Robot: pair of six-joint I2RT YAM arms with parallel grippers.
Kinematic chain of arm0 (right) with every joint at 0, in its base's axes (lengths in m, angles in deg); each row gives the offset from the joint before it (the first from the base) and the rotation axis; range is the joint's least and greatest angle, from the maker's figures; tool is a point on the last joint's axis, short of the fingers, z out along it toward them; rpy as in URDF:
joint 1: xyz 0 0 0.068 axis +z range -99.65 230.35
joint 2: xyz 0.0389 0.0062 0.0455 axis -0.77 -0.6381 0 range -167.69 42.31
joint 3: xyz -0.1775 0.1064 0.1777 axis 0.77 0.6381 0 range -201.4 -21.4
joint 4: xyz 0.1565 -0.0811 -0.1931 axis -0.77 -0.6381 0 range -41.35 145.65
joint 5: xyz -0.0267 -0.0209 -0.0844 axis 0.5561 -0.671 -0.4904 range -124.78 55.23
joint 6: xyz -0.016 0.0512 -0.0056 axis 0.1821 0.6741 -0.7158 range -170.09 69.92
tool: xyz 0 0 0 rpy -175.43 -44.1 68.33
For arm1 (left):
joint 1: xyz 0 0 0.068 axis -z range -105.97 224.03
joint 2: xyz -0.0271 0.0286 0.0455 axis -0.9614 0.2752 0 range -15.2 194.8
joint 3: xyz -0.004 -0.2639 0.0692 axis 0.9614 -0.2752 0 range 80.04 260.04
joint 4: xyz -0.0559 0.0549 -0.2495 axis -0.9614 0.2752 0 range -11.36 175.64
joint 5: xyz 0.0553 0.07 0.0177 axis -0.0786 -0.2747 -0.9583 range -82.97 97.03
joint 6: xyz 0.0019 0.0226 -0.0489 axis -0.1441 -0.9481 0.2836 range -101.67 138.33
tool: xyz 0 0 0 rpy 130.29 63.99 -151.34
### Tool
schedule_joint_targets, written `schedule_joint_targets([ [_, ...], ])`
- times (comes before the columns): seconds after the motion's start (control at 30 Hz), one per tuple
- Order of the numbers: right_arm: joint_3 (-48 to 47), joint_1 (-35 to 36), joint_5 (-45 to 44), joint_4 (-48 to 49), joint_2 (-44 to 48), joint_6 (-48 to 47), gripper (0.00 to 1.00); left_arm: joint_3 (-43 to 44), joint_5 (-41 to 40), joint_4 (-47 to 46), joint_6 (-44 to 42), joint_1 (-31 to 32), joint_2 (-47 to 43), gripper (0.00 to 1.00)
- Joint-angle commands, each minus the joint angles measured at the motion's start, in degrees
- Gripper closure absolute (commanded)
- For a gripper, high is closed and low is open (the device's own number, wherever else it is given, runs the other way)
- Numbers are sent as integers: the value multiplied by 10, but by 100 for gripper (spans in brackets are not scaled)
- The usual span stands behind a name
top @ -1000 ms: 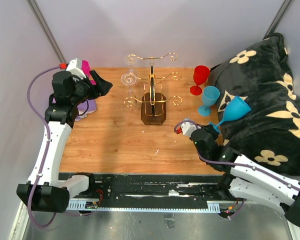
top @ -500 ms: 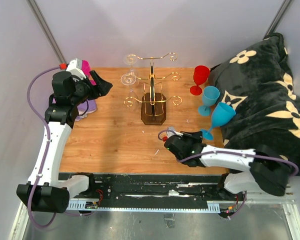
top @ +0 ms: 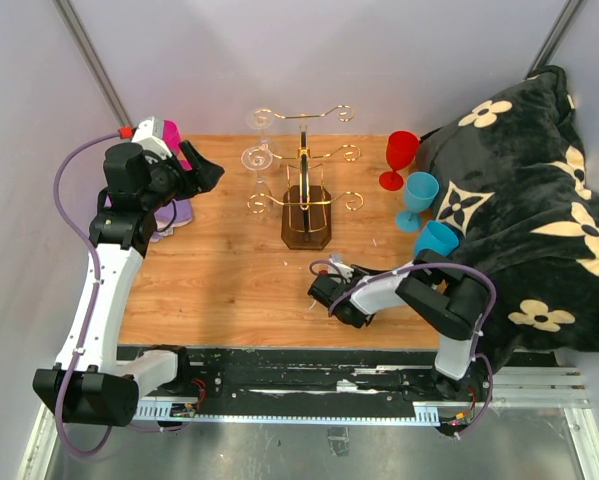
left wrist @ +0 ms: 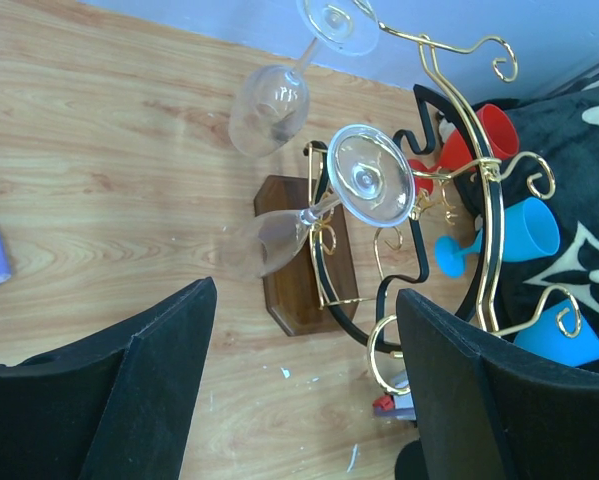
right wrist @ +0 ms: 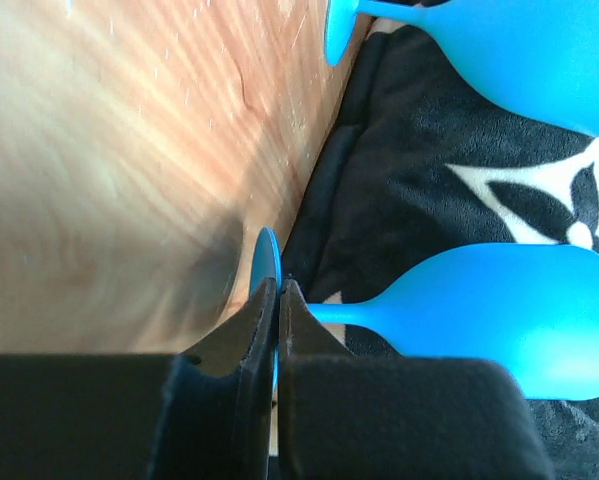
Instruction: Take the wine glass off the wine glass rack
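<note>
Right wrist view: right gripper (right wrist: 278, 300) jaws clamp the blue wine glass (right wrist: 479, 320) foot; left gripper (left wrist: 307, 295) gapes wide, wine glass rack (left wrist: 284, 300) straight ahead.

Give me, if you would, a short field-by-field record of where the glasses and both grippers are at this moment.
rack: wine glass rack, upright, far middle of the table
on rack: two clear wine glasses, hanging on its left side
left gripper: open, facing the rack, touching nothing
right gripper: shut on the foot of a blue wine glass
standing right of rack: red glass, second blue glass
right edge: black floral blanket
</note>
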Motion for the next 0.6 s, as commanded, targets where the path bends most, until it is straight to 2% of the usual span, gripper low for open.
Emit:
schedule_joint_targets([
  [0.0, -45, -22, -65, -20, -54, 69, 99, -6, -5, -16, -5, 3, -19, 21],
  [0.2, -81, -51, -81, -25, -127, 96, 99, -7, -3, -12, -8, 3, -19, 21],
  [0.4, -90, -74, -83, -13, -152, 105, 99, -20, -18, -30, -1, 3, -39, 21],
  [0.57, -104, -84, -62, -9, -160, 80, 85, -21, -18, -28, -2, 3, -40, 21],
])
